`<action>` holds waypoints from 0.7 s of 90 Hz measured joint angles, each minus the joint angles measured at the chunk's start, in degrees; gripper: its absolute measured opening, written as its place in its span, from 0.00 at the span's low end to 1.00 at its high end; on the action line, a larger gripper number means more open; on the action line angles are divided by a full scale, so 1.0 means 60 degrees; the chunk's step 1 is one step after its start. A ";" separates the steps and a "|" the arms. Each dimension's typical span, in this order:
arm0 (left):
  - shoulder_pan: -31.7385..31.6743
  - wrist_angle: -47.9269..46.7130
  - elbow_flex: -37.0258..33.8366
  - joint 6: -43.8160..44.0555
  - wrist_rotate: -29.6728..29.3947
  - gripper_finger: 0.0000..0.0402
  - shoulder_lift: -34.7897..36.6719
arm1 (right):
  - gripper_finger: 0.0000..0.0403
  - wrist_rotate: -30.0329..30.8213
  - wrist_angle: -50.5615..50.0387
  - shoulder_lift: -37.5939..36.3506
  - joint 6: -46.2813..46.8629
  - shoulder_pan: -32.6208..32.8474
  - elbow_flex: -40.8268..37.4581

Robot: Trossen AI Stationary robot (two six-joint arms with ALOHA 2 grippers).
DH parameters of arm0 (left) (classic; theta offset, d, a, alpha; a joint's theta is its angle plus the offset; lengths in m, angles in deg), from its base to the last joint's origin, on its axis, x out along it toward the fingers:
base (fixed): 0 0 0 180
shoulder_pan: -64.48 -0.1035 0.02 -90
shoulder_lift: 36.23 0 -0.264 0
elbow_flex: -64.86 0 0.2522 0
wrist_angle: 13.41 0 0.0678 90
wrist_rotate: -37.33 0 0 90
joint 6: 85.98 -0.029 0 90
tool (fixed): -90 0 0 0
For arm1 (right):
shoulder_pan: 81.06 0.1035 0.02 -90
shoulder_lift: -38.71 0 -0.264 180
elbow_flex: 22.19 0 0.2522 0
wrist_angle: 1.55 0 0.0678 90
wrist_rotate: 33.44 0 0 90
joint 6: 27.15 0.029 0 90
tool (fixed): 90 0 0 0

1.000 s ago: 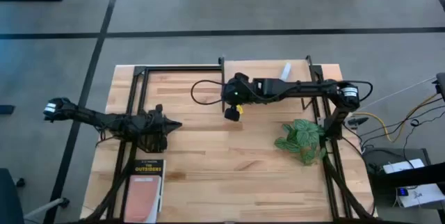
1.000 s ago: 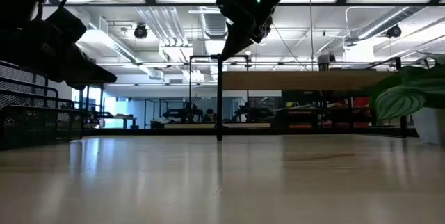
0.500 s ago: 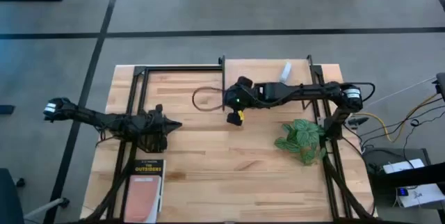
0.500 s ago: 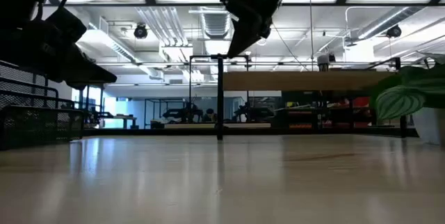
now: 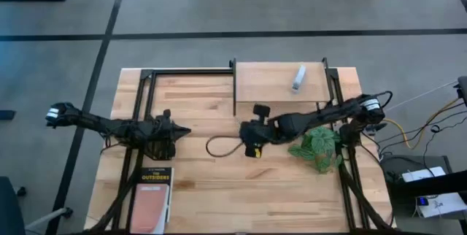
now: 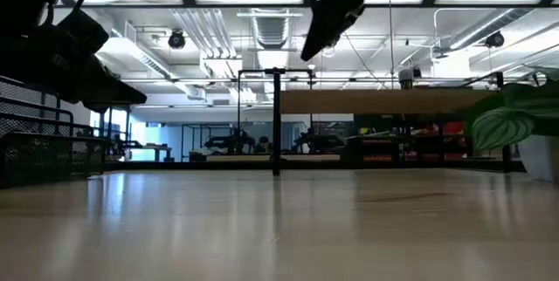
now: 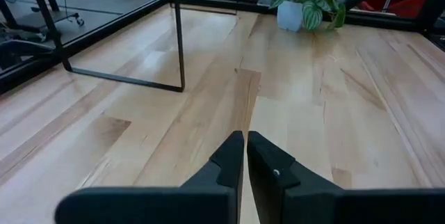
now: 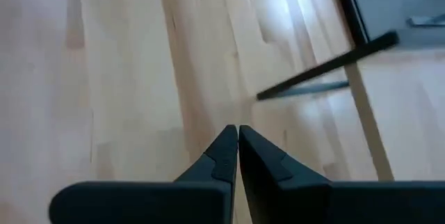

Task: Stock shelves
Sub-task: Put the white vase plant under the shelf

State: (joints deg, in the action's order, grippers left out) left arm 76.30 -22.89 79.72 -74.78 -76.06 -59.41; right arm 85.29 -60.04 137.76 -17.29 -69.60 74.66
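The shelves (image 5: pixel 281 82), a small light wood board on thin black legs, stand at the table's far side, right of centre. A small white object (image 5: pixel 298 76) lies on the board. My right gripper (image 5: pixel 252 146) hangs shut above bare tabletop, nearer than the shelves, and holds nothing (image 8: pixel 238 132). In the low view it (image 6: pixel 336 6) is high above the table. My left gripper (image 5: pixel 186 131) waits shut at the table's left, over bare wood (image 7: pixel 245 139). One black leg of the shelves (image 7: pixel 179 36) shows in the left wrist view.
A potted plant with green leaves (image 5: pixel 317 147) stands at the right, close to my right arm. A book (image 5: pixel 152 191) lies in a black wire rack (image 6: pixel 44 154) at the near left. A black cable loop (image 5: pixel 219 147) hangs beside the right gripper.
My right gripper has drawn back from the front of the shelves toward the table's near edge, still shut and holding nothing. Its arm has swung the same way, and its cable loop has come along with it.
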 joint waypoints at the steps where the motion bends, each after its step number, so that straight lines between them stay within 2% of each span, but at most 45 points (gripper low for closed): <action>1: 0.0000 0.0000 0.0000 0.0000 0.0000 0.01 0.0000 | 0.00 0.0045 -0.0035 0.0000 0.0018 0.0056 -0.0015; 28: -0.0004 0.0000 0.0000 0.0000 0.0000 0.01 0.0000 | 0.00 0.0756 0.0047 0.0000 0.0156 0.1101 -0.0542; 63: 0.0000 0.0000 0.0002 -0.0002 0.0000 0.01 0.0000 | 0.00 0.0775 0.0741 0.0000 0.0021 0.1560 -0.1561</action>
State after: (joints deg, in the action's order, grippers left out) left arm 76.30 -22.89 79.73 -74.79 -76.06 -59.41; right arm 89.94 -55.60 137.76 -17.17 -60.24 65.29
